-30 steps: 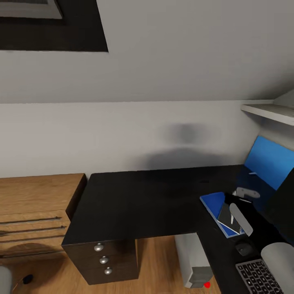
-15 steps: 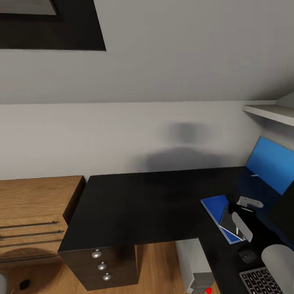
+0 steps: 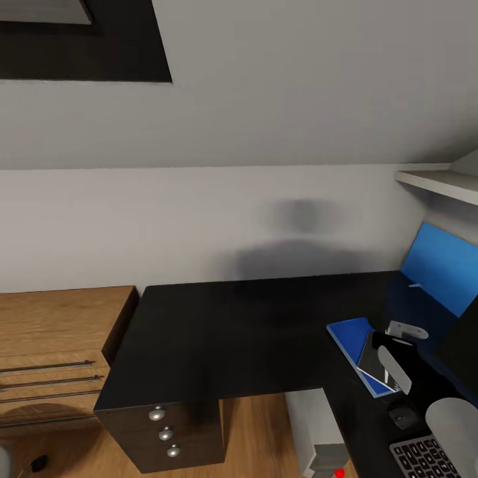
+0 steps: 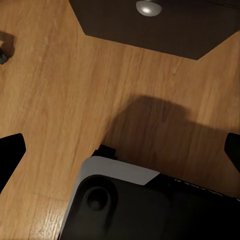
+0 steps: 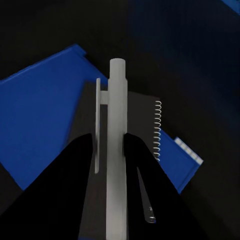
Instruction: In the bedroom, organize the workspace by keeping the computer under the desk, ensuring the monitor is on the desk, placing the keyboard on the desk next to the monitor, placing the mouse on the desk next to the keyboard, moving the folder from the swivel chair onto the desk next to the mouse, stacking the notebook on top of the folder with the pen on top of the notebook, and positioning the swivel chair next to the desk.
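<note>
R gripper (image 5: 109,145) jaws clamp the pen (image 5: 116,150) over notebook (image 5: 142,125) on folder (image 5: 40,125) on bench (image 3: 232,325); L gripper (image 4: 120,150) jaws spread above floor (image 4: 60,90); no legible writing.

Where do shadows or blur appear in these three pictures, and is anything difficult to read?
Head view: a soft grey shadow lies on the pale wall above the matt black desk top. Left wrist view: a dark shadow falls on the light wood floor. Right wrist view: the black fingers of the right end effector are dark and featureless around the grey pen.
</note>
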`<state>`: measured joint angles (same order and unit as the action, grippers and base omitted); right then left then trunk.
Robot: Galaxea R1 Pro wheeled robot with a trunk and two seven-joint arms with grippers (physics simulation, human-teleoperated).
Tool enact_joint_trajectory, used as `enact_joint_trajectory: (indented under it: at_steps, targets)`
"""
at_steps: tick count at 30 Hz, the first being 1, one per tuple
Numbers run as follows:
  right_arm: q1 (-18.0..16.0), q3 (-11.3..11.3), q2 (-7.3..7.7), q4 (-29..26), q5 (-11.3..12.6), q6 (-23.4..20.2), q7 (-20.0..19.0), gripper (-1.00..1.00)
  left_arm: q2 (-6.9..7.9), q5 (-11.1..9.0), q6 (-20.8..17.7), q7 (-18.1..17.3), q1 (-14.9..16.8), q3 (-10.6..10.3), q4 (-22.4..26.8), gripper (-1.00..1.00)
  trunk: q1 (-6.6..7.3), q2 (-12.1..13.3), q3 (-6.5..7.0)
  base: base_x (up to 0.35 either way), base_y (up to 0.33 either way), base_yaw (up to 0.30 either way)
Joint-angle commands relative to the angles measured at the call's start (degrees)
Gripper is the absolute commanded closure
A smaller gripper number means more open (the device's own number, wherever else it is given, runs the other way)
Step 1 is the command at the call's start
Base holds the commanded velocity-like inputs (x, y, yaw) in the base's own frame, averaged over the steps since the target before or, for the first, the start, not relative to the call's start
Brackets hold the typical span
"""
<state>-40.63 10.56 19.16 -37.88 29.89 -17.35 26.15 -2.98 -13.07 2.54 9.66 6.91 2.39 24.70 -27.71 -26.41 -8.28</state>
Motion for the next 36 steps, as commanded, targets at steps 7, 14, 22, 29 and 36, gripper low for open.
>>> enact_joint_trajectory:
  at_steps: [7,14,22,29,36]
  targets:
    - [-0.06,0.43,0.16,-0.09,0.43,-0.23,0.48,1.0,-0.01,-0.37,0.18,0.01,0.04,0.16,0.0,-1.0,-0.04,-0.11,-0.12,0.18,0.0,0.0]
    - [-0.06,0.41,0.17,-0.09,0.43,-0.23,0.48,1.0,-0.01,-0.37,0.18,0.01,0.04,0.16,0.0,-1.0,-0.04,-0.11,-0.12,0.038,0.0,0.0]
    - [-0.06,0.34,0.26,-0.14,0.43,0.03,0.48,1.0,-0.08,-0.37,0.14,0.01,0.04,0.16,0.0,-1.0,-0.04,-0.11,-0.12,0.091,0.0,0.0]
    - [-0.06,0.3,0.35,-0.17,0.43,0.01,0.48,1.0,-0.09,-0.43,0.11,0.01,0.04,0.16,0.03,-1.0,-0.04,-0.11,-0.12,0.013,0.0,0.0]
    - [-0.06,0.26,0.52,-0.18,0.43,-0.2,0.51,1.0,-0.15,-0.46,0.18,0.04,0.04,0.22,0.08,-1.0,-0.04,-0.11,-0.12,0.001,0.0,0.0]
